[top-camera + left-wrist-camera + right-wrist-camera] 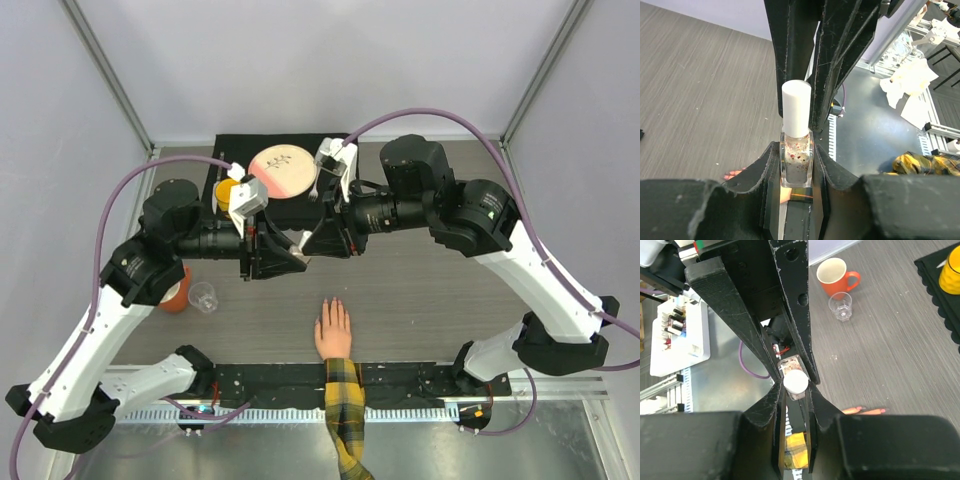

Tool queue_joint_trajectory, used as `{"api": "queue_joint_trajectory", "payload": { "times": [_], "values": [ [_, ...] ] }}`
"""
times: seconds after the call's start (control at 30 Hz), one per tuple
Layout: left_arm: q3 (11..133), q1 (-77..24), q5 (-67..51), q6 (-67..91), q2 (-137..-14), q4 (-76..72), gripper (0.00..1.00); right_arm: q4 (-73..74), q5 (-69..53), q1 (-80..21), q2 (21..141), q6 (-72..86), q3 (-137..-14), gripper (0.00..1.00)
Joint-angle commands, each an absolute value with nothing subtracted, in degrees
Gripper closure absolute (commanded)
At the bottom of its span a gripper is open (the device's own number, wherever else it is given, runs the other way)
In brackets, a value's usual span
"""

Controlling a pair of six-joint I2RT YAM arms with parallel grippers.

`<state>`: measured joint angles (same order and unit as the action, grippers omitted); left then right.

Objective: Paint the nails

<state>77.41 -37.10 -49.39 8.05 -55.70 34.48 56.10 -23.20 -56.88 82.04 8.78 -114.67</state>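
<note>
Over the middle of the bench both arms meet on one small clear bottle, held off the surface.

- Tool state: the left gripper is closed down narrow on the bottle's square glass body, jaws touching it on both sides. The bottle stands upright in the left wrist view.
- The right gripper is closed on the white cap, jaws pinching it from either side. The cap sits on the bottle.
- Contents: pale liquid with red-brown flecks.
- Writing: none that I can read on glass or cap.

The nails tip one flesh-coloured hand. It lies palm down at the middle of the near edge, its five fingers pointing to the far edge. A yellow-and-black plaid sleeve trails off over the near edge. From above the nails are too small to count. The right wrist view shows two fingertips, pink-orange. The hand lies nearer the near edge than the grippers and apart from them.

Counts:
- 1 bottle, 1 cap, 1 hand.
- 1 orange mug and 1 clear glass, just beside each other toward the left edge.
- 1 black mat against the far edge, bearing 1 round pink-and-cream plate and 1 yellow object at its left end.
- Plate markings: small dark marks near its far rim — too small to read.
</note>
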Motion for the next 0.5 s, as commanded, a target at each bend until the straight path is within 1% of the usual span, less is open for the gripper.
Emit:
{"api": "queue_joint_trajectory", "payload": {
  "times": [0.0, 0.03, 0.1, 0.13, 0.17, 0.23, 0.27, 0.37, 0.4, 0.47],
  "values": [
    [80.1, -37.9, -52.5, 7.8, -54.1, 29.8, 1.0, 50.1, -22.0, -57.2, 83.5, 9.4, -115.6, 0.94],
    [80.1, -37.9, -51.1, 7.5, -54.0, 29.9, 1.0, 50.1, -21.1, -57.2, 83.8, 10.0, -116.2, 0.8],
    [79.8, -37.9, -49.1, 6.1, -53.4, 30.0, 1.0, 50.3, -17.3, -57.2, 84.1, 11.5, -117.2, 0.69],
    [79.5, -37.9, -47.7, 5.5, -52.9, 30.0, 1.0, 50.6, -16.4, -57.2, 84.5, 13.3, -118.6, 0.59],
    [79.4, -37.9, -44.5, 4.7, -52.6, 29.8, 1.0, 50.8, -15.8, -57.2, 84.7, 14.1, -119.3, 0.52],
    [78.8, -37.9, -41.8, 2.0, -51.6, 29.9, 1.0, 51.0, -14.4, -57.2, 85.0, 16.7, -121.3, 0.41],
    [78.8, -37.9, -38.3, 1.3, -51.3, 30.1, 1.0, 50.9, -14.0, -57.2, 85.3, 17.5, -121.9, 0.34],
    [78.5, -37.9, -32.0, -1.7, -50.3, 29.8, 1.0, 50.9, -11.7, -57.6, 86.0, 21.3, -124.4, 0.31],
    [78.0, -37.9, -27.6, -2.4, -50.1, 28.8, 1.0, 51.0, -10.7, -57.7, 86.3, 22.1, -125.2, 0.31],
    [77.6, -37.9, -24.7, -3.9, -49.4, 27.9, 1.0, 51.2, -8.8, -57.7, 86.8, 24.3, -125.9, 0.32]
  ]
}}
